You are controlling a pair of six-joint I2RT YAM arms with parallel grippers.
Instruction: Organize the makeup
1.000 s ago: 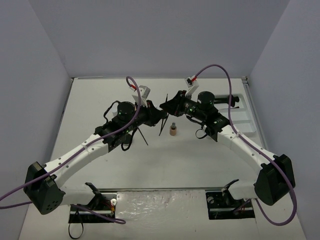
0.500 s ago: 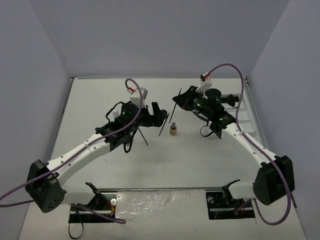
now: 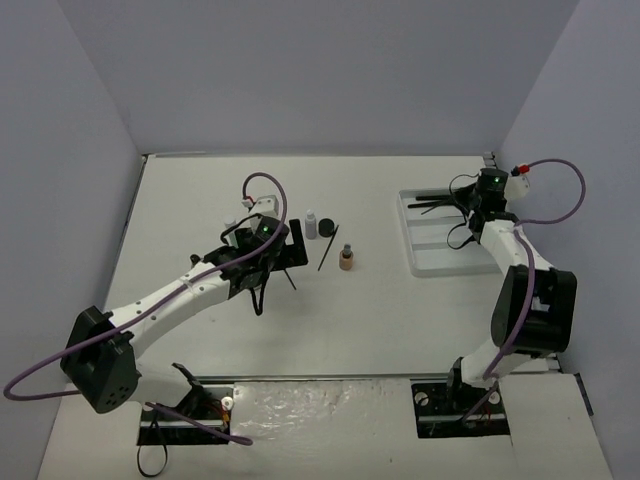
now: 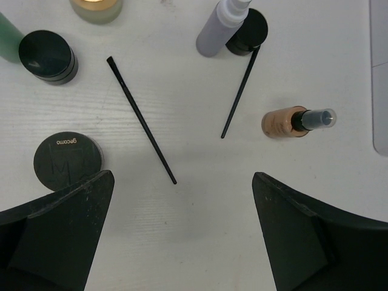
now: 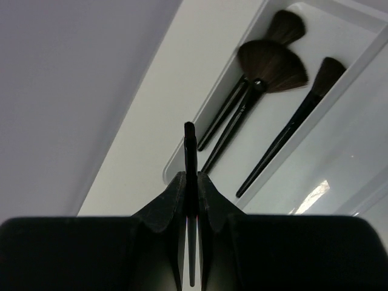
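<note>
My right gripper point(image 5: 191, 177) is shut on a thin black brush point(image 5: 190, 142), held above the far end of the white tray point(image 3: 452, 252). Three bigger brushes point(image 5: 267, 63) lie in the tray's end compartment. My left gripper point(image 4: 182, 182) hangs open over the table with nothing between its fingers. Below it lie two thin black brushes point(image 4: 141, 120) point(image 4: 240, 91), a tan bottle point(image 4: 284, 122), a clear-grey bottle point(image 4: 219, 31), black jars point(image 4: 48, 56) point(image 4: 66, 160), a tan jar point(image 4: 96, 7) and a green bottle point(image 4: 7, 35). In the top view the left gripper point(image 3: 288, 245) is left of the tan bottle point(image 3: 346, 261), and the right gripper point(image 3: 464, 201) is far right.
The white tray point(image 5: 182, 154) has ridged dividers point(image 5: 348, 73) between its compartments. A third black jar point(image 4: 253, 27) stands right behind the clear-grey bottle. Grey walls close in the table on three sides.
The left gripper has opened and drawn back a little. The right gripper, shut on a thin brush, has swung from the table's middle to the tray at the far right.
</note>
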